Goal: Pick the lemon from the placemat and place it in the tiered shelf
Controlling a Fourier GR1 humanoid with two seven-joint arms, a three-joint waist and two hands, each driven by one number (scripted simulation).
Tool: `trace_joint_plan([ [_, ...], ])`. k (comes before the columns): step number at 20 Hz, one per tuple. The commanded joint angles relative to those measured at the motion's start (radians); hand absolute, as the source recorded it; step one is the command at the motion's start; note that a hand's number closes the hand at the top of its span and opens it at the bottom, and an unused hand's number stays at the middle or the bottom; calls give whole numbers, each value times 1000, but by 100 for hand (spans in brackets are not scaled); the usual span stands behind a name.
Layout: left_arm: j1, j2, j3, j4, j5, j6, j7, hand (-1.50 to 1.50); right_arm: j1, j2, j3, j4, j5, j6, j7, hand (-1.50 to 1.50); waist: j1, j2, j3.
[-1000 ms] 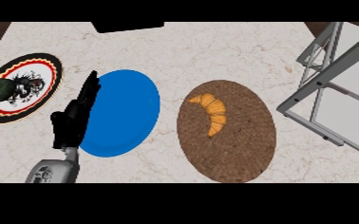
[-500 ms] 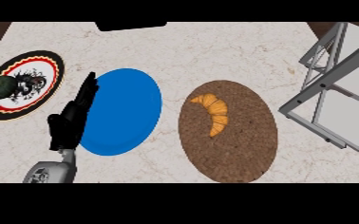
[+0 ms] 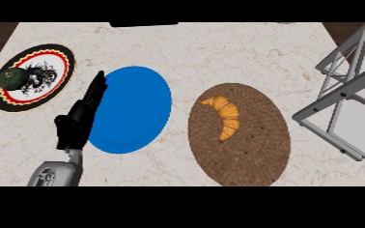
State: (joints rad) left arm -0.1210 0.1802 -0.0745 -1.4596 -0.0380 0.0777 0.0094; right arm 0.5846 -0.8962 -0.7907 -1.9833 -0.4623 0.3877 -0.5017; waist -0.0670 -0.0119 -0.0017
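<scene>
An orange croissant (image 3: 224, 116) lies on the upper left part of a round brown woven placemat (image 3: 246, 149); I see no lemon. The grey metal tiered shelf (image 3: 341, 95) stands at the right edge, partly cut off. My left hand (image 3: 72, 127) comes in from the lower left, fingers straight and pointing up along the left rim of a blue plate (image 3: 135, 108). It is open, holds nothing, and is well left of the placemat. My right hand shows nowhere.
A round plate with a black, red and white pattern (image 3: 43, 63) sits at the far left, with a dark green thing (image 3: 14, 78) on it. A dark object (image 3: 143, 24) lies at the counter's far edge. The counter is pale marble.
The whole scene has slid slightly to the right in the view. My left hand keeps the same straight-fingered pose beside the blue plate.
</scene>
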Motion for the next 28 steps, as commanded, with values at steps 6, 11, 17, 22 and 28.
trace_joint_plan([
  [6,-83,5,-4,-8,4,-38,59,0,-101,-295,-329,466,-254,281,76,150,61,11,1],
  [11,-98,-23,-9,54,-21,-32,27,0,-213,-314,-340,534,-134,280,43,150,64,13,2],
  [17,-46,-45,-36,-23,-40,-29,53,0,-329,-193,-188,446,33,147,15,150,72,12,2],
  [22,-31,-56,-46,-36,-67,-13,49,0,-435,-169,-97,429,128,70,-96,150,76,12,2],
  [28,-70,-65,-33,45,-57,-38,-9,0,-549,-122,59,518,-59,119,57,150,93,17,1],
])
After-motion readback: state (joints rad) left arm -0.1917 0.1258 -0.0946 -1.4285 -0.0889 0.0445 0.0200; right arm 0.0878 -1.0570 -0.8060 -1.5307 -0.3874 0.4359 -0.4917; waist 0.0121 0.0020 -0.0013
